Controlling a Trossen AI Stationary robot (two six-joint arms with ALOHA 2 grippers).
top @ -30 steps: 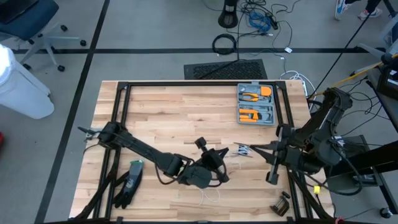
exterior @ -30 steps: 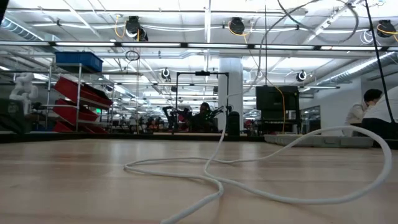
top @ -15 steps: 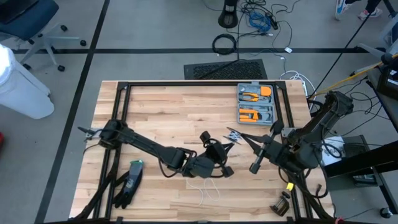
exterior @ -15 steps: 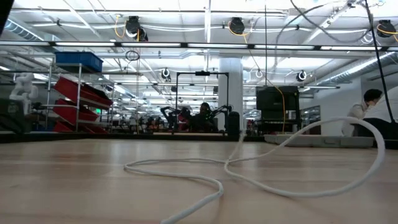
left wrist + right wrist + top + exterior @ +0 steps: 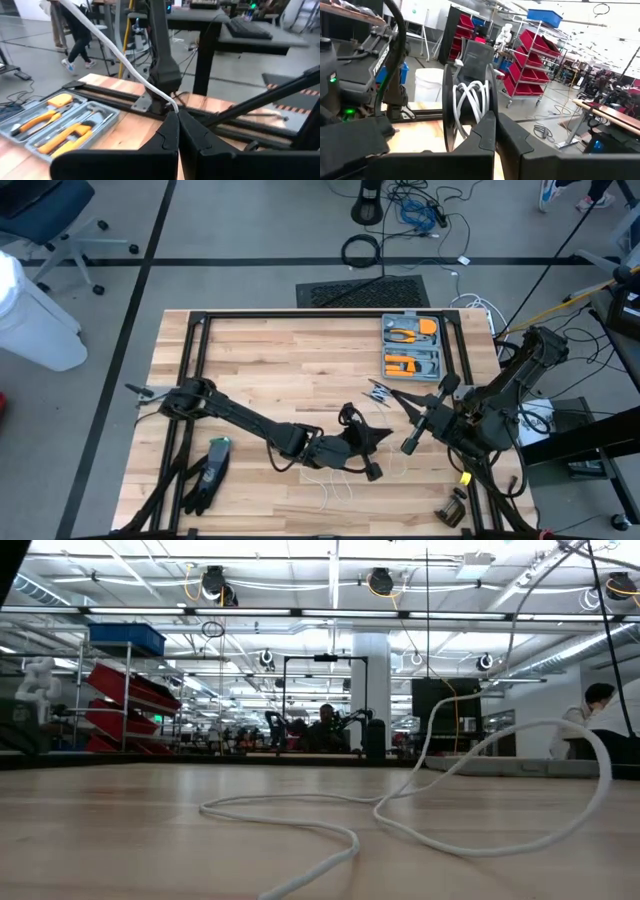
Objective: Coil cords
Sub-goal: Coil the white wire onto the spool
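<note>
Cord (image 5: 330, 812), thin, white and flexible, sprawls in loose loops across the wooden table (image 5: 260, 350) near its front edge, one strand rising off the surface. Left gripper (image 5: 176, 116), reaching toward table centre-right, has its claw clamped together on that rising strand, which runs up and away from the fingertips in the left wrist view. Right gripper (image 5: 494, 119), facing the left one from the table's right side, is closed on a black-flanged reel of the same white cord (image 5: 472, 100), abt four or five turns bunched side by side at its tips. In the high view the slack lies as pale loops (image 5: 335, 488) just below the left gripper (image 5: 385, 433), the right gripper (image 5: 392, 397) near it, tips apart.

Count: two arms, two grippers, one white cord visible. One grey tool tray (image 5: 412, 348) w/ orange-handled tools sits at the table's far right. One dark glove-like item (image 5: 205, 472) lies front left.
</note>
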